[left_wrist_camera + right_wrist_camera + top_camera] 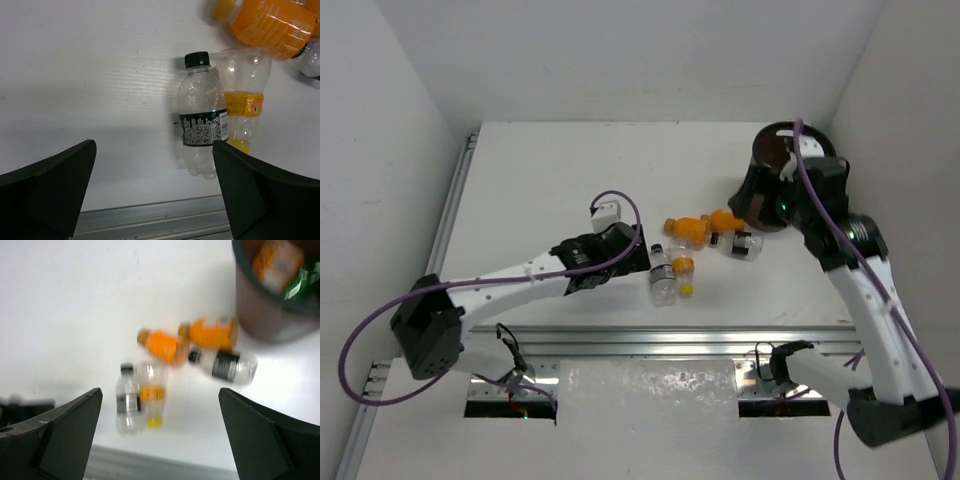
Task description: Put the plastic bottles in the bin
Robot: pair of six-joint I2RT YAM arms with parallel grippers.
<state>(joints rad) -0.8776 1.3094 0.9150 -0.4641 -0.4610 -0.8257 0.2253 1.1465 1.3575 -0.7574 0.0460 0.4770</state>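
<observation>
The dark brown bin (758,190) stands at the back right; in the right wrist view the bin (260,310) holds an orange bottle (276,260) and something green (302,282). Two orange bottles (688,229) (725,220) and a clear black-labelled bottle (747,243) lie beside it. Nearer lie a clear black-capped bottle (201,125) and a clear yellow-labelled bottle (242,102), side by side. My left gripper (638,262) is open and empty just left of that pair. My right gripper (790,160) is open and empty, high over the table just left of the bin.
A metal rail (670,340) runs along the table's near edge, seen close under my left gripper (155,192). White walls enclose the table at the left, back and right. My right gripper (160,440) looks down on the bottle cluster.
</observation>
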